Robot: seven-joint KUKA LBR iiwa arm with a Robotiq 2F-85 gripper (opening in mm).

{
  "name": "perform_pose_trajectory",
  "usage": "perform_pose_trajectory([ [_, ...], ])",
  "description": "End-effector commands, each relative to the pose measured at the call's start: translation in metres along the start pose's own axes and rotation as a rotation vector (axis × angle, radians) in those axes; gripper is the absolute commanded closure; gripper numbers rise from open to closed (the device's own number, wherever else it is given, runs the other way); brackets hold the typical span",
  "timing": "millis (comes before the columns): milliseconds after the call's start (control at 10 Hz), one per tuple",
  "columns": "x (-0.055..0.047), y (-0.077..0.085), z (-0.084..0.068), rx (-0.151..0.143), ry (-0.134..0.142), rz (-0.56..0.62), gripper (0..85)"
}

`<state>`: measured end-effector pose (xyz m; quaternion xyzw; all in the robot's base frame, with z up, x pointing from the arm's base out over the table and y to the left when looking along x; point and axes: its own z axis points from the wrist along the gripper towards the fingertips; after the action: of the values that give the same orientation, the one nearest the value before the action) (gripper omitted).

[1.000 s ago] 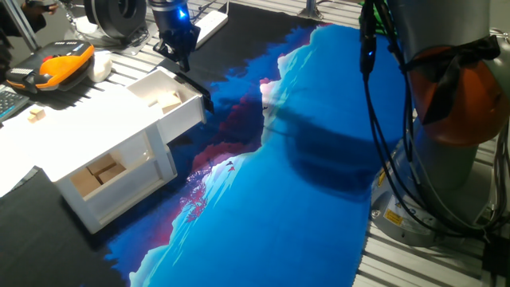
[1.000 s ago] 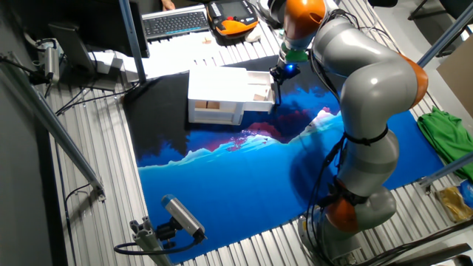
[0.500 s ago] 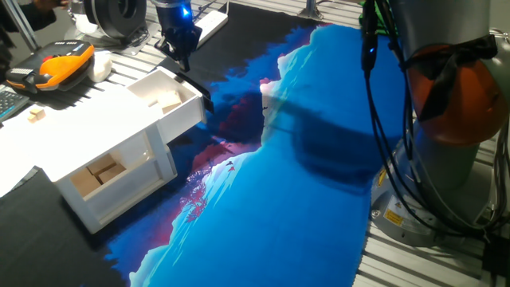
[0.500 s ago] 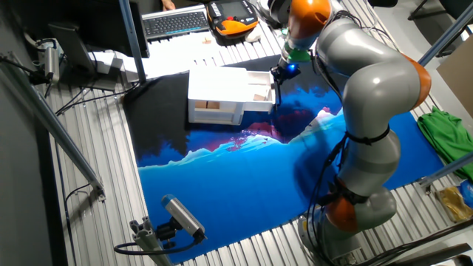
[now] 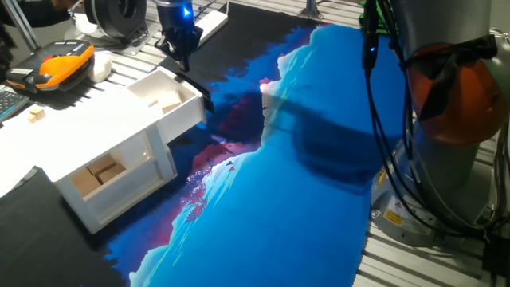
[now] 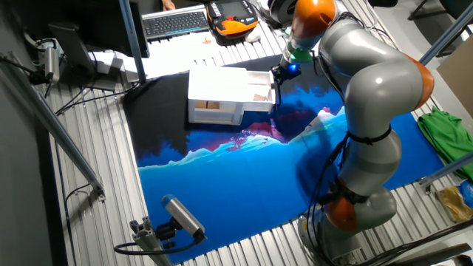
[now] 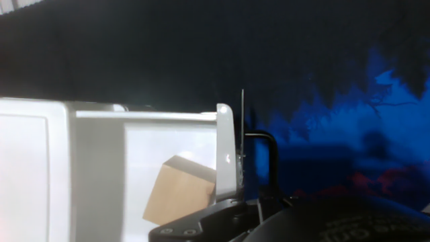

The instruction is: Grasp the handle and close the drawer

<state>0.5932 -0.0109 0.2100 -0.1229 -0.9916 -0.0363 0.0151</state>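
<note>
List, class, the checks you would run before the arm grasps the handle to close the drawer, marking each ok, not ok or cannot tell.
1. Drawer pulled out of the cabinet: ok.
2. Handle in sight and unobstructed in the hand view: ok.
3. Gripper above the drawer's front end: ok.
4. Fingers around the handle: not ok, the gripper hangs above it.
5. Jaws open enough: cannot tell.
6. Wooden block lies inside the drawer, below its rim: ok.

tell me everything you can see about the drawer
The drawer is a shallow white box with thin walls, pulled out of the white cabinet and open. A black handle sticks out from its front panel. Pale wooden blocks lie inside. The hand hovers just above its front edge; contact cannot be told.
</note>
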Motion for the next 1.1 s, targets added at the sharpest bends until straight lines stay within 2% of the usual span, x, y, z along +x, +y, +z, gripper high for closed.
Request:
perform_pose_trajectory([
  [0,0.0000,0.0000,-0.0003,0.018,0.003,-0.014,85.0],
  [500,0.0000,0.0000,-0.0003,0.009,0.030,-0.035,85.0],
  [1000,0.0000,0.0000,-0.0003,0.008,0.027,-0.033,85.0],
])
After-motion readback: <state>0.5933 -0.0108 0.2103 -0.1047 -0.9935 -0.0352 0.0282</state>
